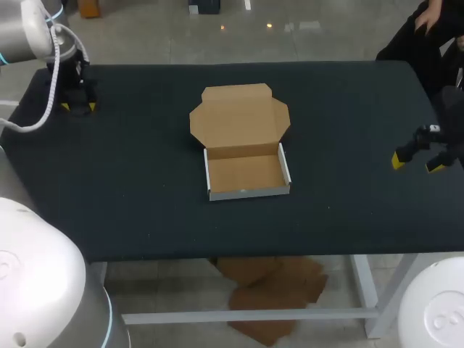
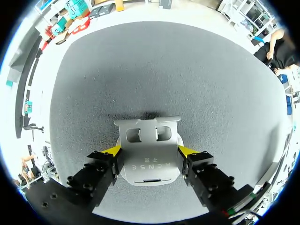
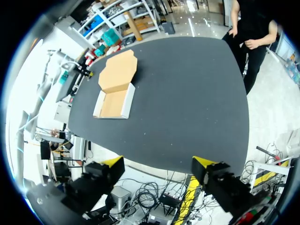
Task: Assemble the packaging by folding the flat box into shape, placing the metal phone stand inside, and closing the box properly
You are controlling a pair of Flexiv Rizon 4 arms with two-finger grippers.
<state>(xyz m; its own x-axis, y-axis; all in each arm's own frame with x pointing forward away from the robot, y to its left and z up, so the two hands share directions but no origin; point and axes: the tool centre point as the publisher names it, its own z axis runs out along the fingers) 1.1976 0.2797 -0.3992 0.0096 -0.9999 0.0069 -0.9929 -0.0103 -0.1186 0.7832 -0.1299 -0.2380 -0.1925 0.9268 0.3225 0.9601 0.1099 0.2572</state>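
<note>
The silver metal phone stand (image 2: 149, 154) lies on the dark table between the fingers of my left gripper (image 2: 150, 151), and both yellow tips press its two sides. In the head view that gripper (image 1: 77, 106) is low over the table's far left corner and hides the stand. The cardboard box (image 1: 246, 174) is folded into a shallow white-sided tray at mid-table, its brown lid (image 1: 239, 119) lying open and flat behind it, and nothing is inside. My right gripper (image 1: 415, 162) hangs open over the table's right edge. From its wrist view (image 3: 157, 166) the box (image 3: 114, 103) lies far ahead.
The black table top (image 1: 145, 203) is bare between the box and each gripper. My left arm's cable (image 1: 51, 87) loops down beside the left gripper. A wide stretch of mat separates the stand's corner from the box.
</note>
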